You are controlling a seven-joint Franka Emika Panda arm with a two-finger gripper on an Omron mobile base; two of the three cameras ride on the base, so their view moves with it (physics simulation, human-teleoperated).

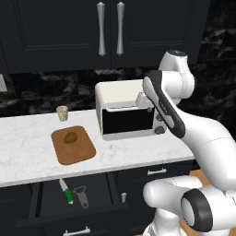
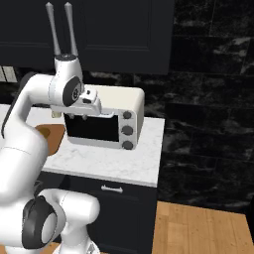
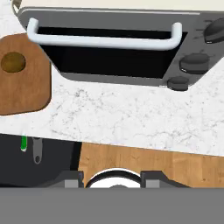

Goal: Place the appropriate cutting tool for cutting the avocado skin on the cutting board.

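The knife (image 1: 66,190), green-handled with a short pale blade, lies in the open drawer below the counter; its handle (image 3: 23,143) peeks out at the left of the hand view. The reddish-brown cutting board (image 1: 76,152) lies on the white counter, and the brownish avocado (image 1: 70,137) rests on its far half. In the hand view the board (image 3: 26,92) and the avocado (image 3: 12,62) sit at the left. My gripper (image 3: 111,180) hovers high in front of the toaster oven (image 1: 126,115), open, with nothing between its fingers, well right of the board and drawer.
A grey peeler (image 1: 82,196) lies beside the knife in the drawer. A small beige cup (image 1: 62,113) stands behind the board. The toaster oven's handle (image 3: 105,40) and knobs face the gripper. Dark cabinets hang above; wooden floor (image 2: 198,228) lies to the right.
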